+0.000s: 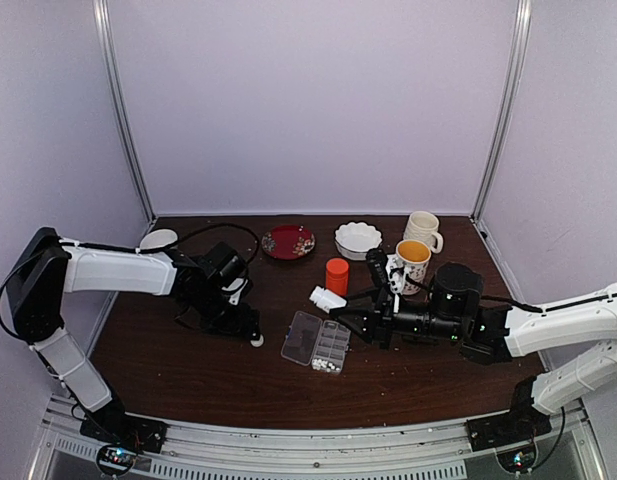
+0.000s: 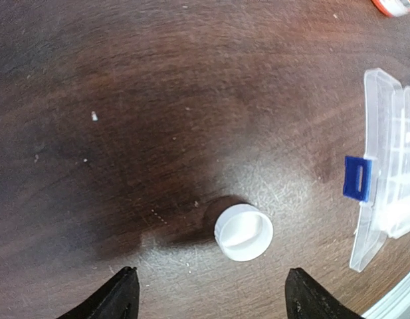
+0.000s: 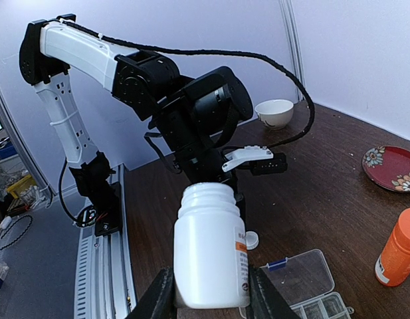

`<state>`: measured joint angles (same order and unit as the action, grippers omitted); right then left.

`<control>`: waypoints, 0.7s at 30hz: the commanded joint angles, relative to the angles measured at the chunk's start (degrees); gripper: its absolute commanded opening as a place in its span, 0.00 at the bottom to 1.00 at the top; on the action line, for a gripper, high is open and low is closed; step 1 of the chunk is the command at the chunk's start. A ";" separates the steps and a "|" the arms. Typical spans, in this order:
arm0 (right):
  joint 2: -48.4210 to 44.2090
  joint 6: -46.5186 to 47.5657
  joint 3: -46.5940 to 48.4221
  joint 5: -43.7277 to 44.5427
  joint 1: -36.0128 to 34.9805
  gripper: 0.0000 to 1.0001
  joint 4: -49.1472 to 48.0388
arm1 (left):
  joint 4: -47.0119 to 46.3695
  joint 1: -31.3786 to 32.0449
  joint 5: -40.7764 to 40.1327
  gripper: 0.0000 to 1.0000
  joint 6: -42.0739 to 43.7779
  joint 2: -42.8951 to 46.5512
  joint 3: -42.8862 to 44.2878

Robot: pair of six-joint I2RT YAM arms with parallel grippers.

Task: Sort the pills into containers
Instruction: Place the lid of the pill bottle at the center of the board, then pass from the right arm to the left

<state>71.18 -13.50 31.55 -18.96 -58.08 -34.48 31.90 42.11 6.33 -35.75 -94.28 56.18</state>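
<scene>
The cap lies under the left gripper, its jaws wide and empty, the right gripper squeezes the open bottle, and a good many pills already sit in the pill box between them, so the sorting looks done.

In the left wrist view the picture's right edge cuts off the pill organizer, and we see only a sliver of the orange bottle. From above, the pills in the organizer's cells toward the table's front edge are too small for us to count.
</scene>
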 commanded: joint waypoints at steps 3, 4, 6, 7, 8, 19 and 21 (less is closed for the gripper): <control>0.79 -0.46 0.68 0.63 0.34 0.00 -1.90 | -1.63 1.68 -2.44 0.79 8.59 0.20 0.64; 0.80 -0.48 0.68 0.56 0.34 0.00 -1.84 | -2.05 2.04 -2.61 0.79 9.19 -0.19 0.80; 0.89 -0.61 0.76 0.60 0.34 0.00 -1.75 | -2.35 2.84 -3.65 0.79 10.05 -1.19 1.36; 0.89 -0.57 0.67 0.71 0.32 0.00 -1.66 | -2.34 3.23 -4.27 0.78 10.55 -1.91 1.72; 0.96 -0.61 0.73 0.75 0.29 0.00 -1.60 | -2.32 3.56 -4.82 0.78 10.94 -2.49 2.19; -0.42 -2.33 -5.50 -0.78 0.36 0.00 -7.19 | -2.05 3.94 -8.51 0.76 7.22 4.93 1.53; -0.91 -2.09 -6.00 -0.90 0.38 0.00 -8.28 | -3.14 4.01 -4.41 0.76 7.49 10.59 1.08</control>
<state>71.90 -15.05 26.79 -19.25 -58.02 -38.39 31.40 45.93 -0.69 -27.51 -94.02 57.41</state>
